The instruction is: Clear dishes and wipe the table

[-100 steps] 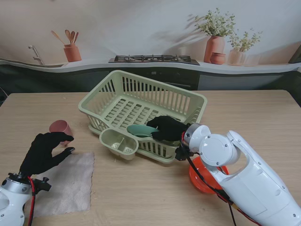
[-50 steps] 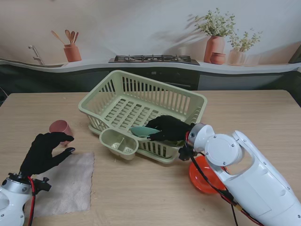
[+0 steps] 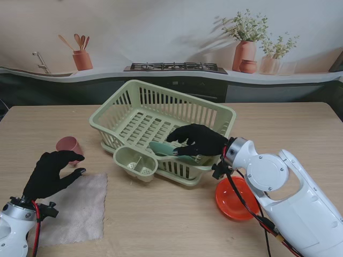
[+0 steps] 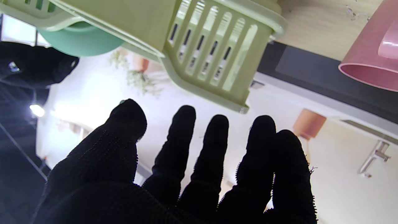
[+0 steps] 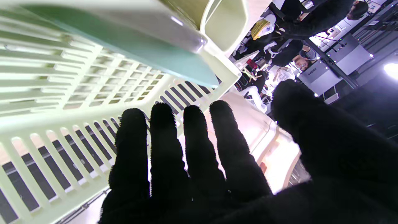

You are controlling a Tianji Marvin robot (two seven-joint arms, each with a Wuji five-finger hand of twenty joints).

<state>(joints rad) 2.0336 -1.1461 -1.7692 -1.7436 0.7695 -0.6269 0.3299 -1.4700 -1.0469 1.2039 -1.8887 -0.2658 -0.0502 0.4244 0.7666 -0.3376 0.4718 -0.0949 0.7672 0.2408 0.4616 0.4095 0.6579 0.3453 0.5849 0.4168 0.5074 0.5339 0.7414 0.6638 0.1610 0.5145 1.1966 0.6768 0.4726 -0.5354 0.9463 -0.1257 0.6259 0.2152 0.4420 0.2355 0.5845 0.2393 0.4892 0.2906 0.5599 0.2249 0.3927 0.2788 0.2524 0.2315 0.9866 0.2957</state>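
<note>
Right hand (image 3: 197, 140) over green dish basket

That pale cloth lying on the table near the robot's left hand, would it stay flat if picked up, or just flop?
The cloth would probably flop: it lies thin and flat on the table, with a soft, uneven edge. It looks light, so it likely bunches when pushed rather than sliding whole. Pinched at one corner, the rest would probably hang down.

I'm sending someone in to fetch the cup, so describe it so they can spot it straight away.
Start at the big pale green dish basket mid-table, then look to its left on the bare wood. The pink cup lies there, just beyond the black-gloved left hand and the beige cloth. It is the only pink item on the table.
</note>
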